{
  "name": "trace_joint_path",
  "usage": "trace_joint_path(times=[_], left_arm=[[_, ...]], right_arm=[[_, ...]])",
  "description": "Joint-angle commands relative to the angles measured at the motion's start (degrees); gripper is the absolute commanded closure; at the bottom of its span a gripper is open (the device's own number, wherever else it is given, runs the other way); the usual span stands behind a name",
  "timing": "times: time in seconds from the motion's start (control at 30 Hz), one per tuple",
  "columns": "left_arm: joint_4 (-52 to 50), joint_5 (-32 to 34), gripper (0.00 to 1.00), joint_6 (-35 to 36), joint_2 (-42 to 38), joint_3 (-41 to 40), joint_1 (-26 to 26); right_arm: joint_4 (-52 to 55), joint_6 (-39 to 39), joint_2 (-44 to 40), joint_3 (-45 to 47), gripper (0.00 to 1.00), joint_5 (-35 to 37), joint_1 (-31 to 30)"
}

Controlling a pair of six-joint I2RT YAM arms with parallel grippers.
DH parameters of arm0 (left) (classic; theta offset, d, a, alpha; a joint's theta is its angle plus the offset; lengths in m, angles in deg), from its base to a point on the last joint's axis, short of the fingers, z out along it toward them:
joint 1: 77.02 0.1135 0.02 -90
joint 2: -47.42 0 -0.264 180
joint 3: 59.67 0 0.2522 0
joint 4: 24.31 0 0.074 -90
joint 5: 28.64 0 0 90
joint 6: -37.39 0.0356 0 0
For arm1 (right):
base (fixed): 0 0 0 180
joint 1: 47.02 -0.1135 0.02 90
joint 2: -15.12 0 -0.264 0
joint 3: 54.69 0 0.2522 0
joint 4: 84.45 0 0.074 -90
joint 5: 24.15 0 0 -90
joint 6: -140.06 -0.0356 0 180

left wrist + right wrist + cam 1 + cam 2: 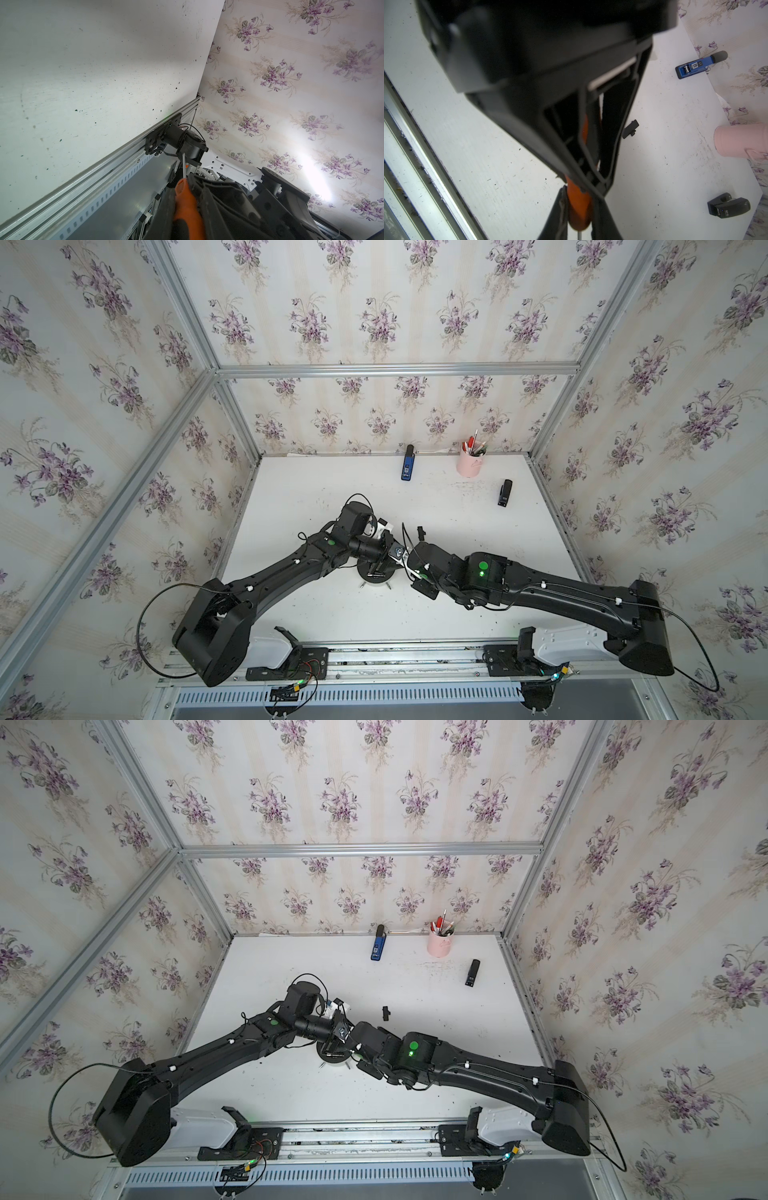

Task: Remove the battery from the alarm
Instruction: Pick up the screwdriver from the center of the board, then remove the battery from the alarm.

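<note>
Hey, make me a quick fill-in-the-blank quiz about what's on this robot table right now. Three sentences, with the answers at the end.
1. The screwdriver has an ____ handle.
2. The pens stand in a ____ cup.
3. The alarm lies with its ____ back panel facing up.

Missing words: orange; pink; black.
</note>
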Motion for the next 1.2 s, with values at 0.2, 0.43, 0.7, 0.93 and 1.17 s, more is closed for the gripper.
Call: trace_joint_path(times=[0.2, 0.43, 0.7, 0.93, 1.17], left_arm=[[-17.8, 2.5, 1.00, 13.5, -2.5, 4.1, 0.6], [-23.4, 10.3, 1.00, 20.0, -10.5, 3.3, 4.7], [-50.4, 27.7, 1.00, 39.6, -14.9, 15.1, 8.8], [-61.3, 36.5, 1.00, 44.8, -15.0, 19.4, 12.8], [-61.7, 34.1, 1.00, 45.5, -15.6, 18.5, 16.7]], right_arm=[[-4.6, -3.4, 0.4, 0.0, 0.52, 6.9, 0.4], [-5.7, -7.2, -4.0, 0.0, 0.34, 4.3, 2.3], [-5.9, -16.8, -9.2, 1.4, 0.20, -11.6, 15.4], [-11.3, -31.5, 3.4, 4.8, 0.11, -29.4, 19.1], [-24.9, -39.4, 9.4, 10.1, 0.03, -37.6, 19.1]])
